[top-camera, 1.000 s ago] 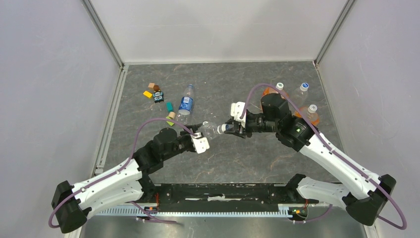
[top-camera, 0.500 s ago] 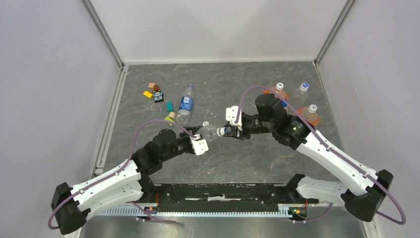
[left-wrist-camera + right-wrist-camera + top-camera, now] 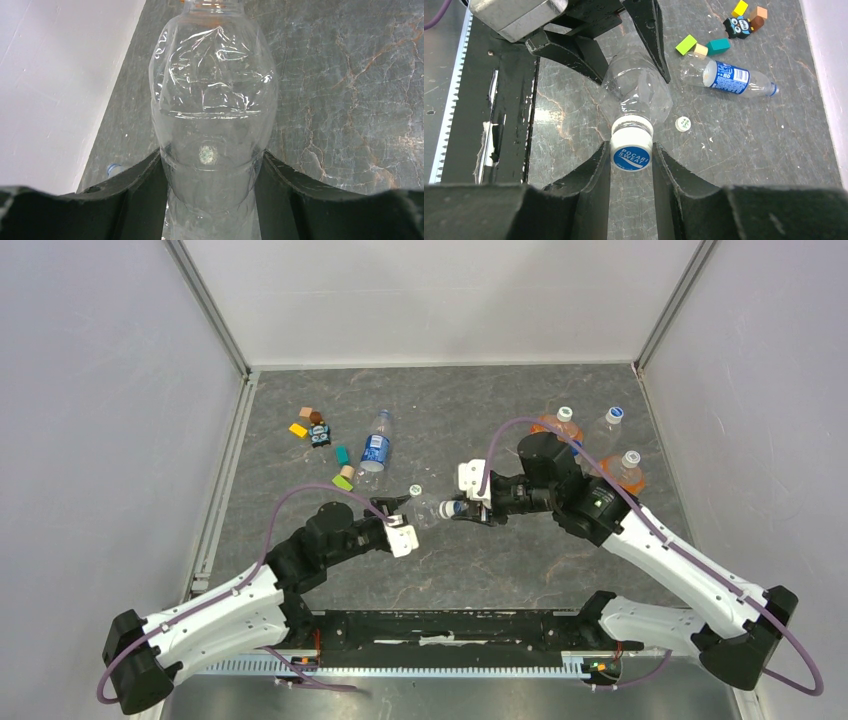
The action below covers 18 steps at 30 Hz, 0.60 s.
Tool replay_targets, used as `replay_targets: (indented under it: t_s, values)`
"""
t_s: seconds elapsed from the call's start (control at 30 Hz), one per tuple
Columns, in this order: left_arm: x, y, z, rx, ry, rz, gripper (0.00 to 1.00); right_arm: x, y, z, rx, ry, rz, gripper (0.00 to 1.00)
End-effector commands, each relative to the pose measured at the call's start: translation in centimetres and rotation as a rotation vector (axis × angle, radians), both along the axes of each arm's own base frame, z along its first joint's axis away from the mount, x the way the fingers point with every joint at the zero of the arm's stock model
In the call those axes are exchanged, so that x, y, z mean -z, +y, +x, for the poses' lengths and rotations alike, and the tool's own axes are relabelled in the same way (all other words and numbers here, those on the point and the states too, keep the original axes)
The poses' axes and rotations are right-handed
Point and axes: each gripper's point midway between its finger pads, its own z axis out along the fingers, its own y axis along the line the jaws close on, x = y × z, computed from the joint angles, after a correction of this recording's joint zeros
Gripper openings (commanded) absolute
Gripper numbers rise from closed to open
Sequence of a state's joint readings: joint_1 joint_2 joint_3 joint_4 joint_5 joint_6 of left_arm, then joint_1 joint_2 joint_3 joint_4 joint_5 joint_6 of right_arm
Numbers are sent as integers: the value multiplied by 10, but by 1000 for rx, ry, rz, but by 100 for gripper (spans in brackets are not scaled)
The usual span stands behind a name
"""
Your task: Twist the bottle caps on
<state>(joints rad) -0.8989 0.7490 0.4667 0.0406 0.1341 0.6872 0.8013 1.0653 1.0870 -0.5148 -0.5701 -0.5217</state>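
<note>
Since a second ago: right gripper [image 3: 630, 147] has drifted slightly left | its jaws pinch the small round white plastic screw cap [image 3: 631, 157] between them, on the neck of the slim clear unlabelled plastic bottle [image 3: 212, 85] | left gripper [image 3: 211, 156] jaws clamp the bottle's body

top: overhead, far | wrists: close, opposed, apparently sharing one bottle [image 3: 636, 92]

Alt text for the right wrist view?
The right gripper clamps a small white screw cap on a clear unlabelled plastic bottle held by the left gripper. A second white cap and a blue-labelled bottle lie on the table.
</note>
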Motion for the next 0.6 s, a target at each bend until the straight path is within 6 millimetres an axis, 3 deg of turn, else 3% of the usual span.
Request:
replay_targets:
  t_s: [0.0, 0.27, 0.57]
  values:
    - [-28, -13, -3, 71, -86, -63, 13, 5, 2, -1, -30, 5, -32, 0]
    - [-23, -16, -4, 64, -8, -47, 13, 6, 6, -1, -51, -9, -39, 0]
    - [-33, -23, -9, 90, 0, -127, 12, 13, 9, -8, -90, -15, -3, 0]
